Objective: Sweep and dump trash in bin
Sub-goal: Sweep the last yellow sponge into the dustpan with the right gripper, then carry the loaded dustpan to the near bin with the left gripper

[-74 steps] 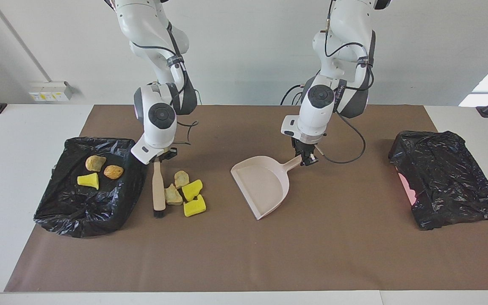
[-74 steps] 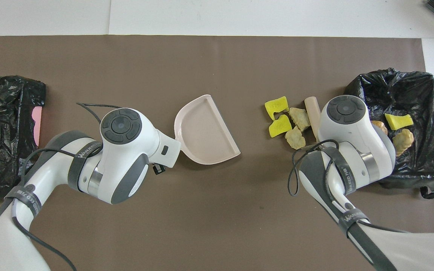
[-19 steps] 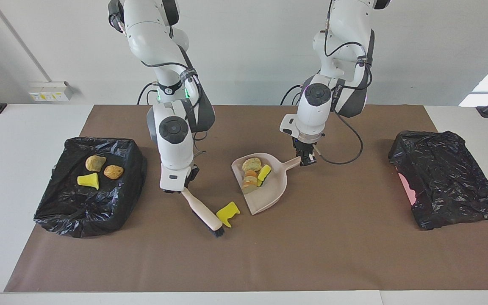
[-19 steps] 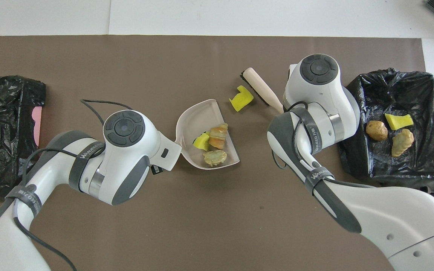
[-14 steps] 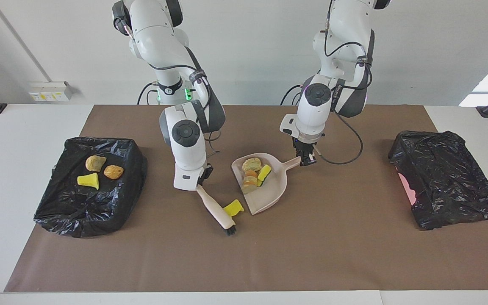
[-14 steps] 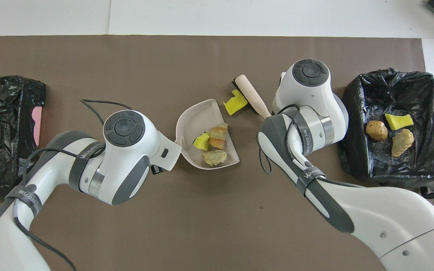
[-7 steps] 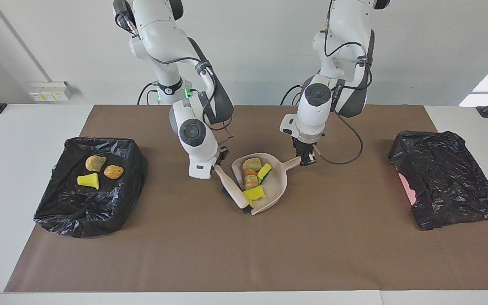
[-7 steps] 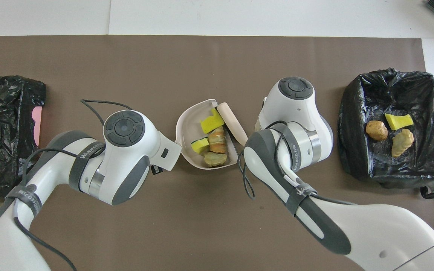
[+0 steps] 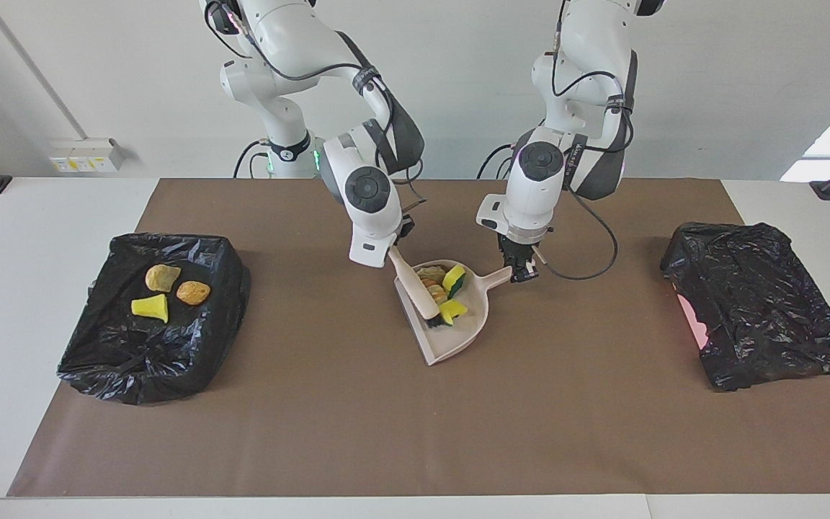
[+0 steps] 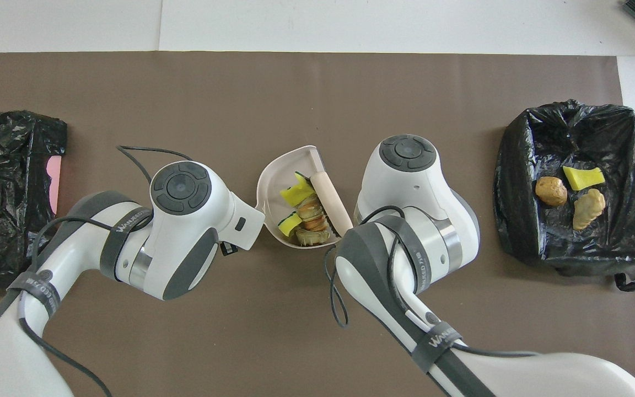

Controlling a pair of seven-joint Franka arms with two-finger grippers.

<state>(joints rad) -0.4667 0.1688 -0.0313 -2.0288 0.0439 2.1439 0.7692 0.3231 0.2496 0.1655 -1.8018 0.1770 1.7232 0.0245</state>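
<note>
A pale pink dustpan [image 9: 462, 336] [image 10: 278, 177] rests on the brown mat mid-table. My left gripper [image 9: 523, 272] is shut on its handle. Several lumps of trash [image 9: 454, 278] [image 10: 294, 193], yellow wedges and tan chunks, are piled inside the pan. My right gripper [image 9: 396, 252] is shut on the handle of a wooden brush [image 9: 416, 289] [image 10: 330, 199]. The brush slants down into the pan, its dark bristles against the trash. In the overhead view both grippers are hidden under their wrists.
A bin lined with a black bag [image 9: 207, 268] [image 10: 521, 182] stands toward the right arm's end, holding three more lumps [image 9: 163, 277]. A second black-bagged bin [image 9: 761, 310] [image 10: 3, 187], with pink showing at its side, stands toward the left arm's end.
My right arm swung the brush toward the dustpan and pushed the last loose yellow wedge into it, packing the lumps deeper. The left arm and the dustpan stayed put.
</note>
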